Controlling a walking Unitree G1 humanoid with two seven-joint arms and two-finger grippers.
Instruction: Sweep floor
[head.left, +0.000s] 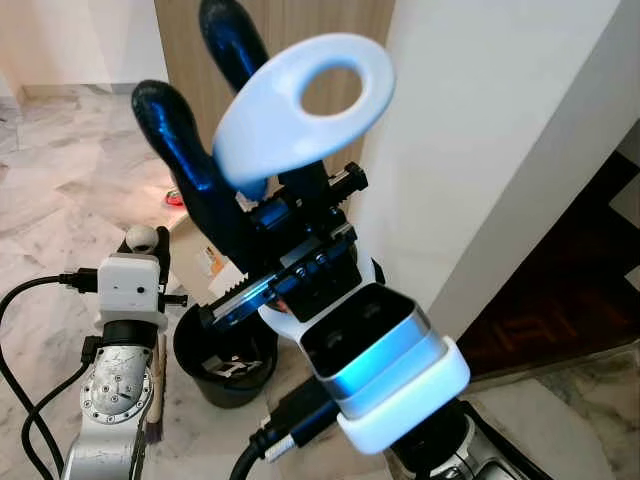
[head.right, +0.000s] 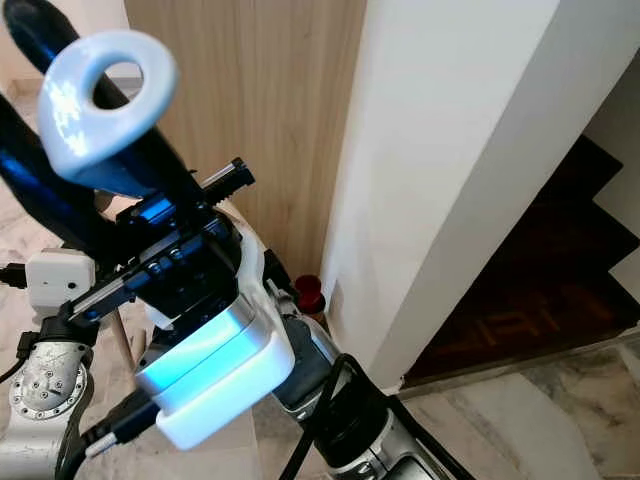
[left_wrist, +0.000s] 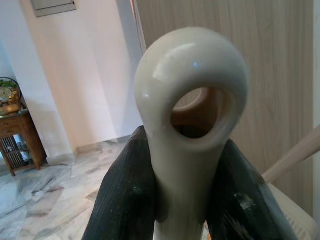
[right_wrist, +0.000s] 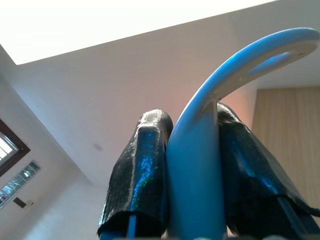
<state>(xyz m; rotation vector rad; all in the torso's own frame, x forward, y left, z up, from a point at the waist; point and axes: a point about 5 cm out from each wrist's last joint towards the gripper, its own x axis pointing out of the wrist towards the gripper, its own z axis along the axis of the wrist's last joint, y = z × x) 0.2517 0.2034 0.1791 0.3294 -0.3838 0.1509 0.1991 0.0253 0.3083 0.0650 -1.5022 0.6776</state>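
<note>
Raised closest to the head camera, the right end effector (head.left: 215, 110) clamps a pale blue plastic handle with a hanging loop (head.left: 300, 105). At eight o'clock, the left end effector (left_wrist: 175, 200) grips a cream looped handle (left_wrist: 192, 115), likely readying both sweeping tools above the marble floor (head.left: 60, 190)

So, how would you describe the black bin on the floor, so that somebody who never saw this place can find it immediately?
Start at the light wooden panel next to the white wall, then look down to the marble floor in front of it. The black bin stands there, just beside the robot's left arm. It is the only dark, round, open-topped container; the things near it are pale or small.
</note>
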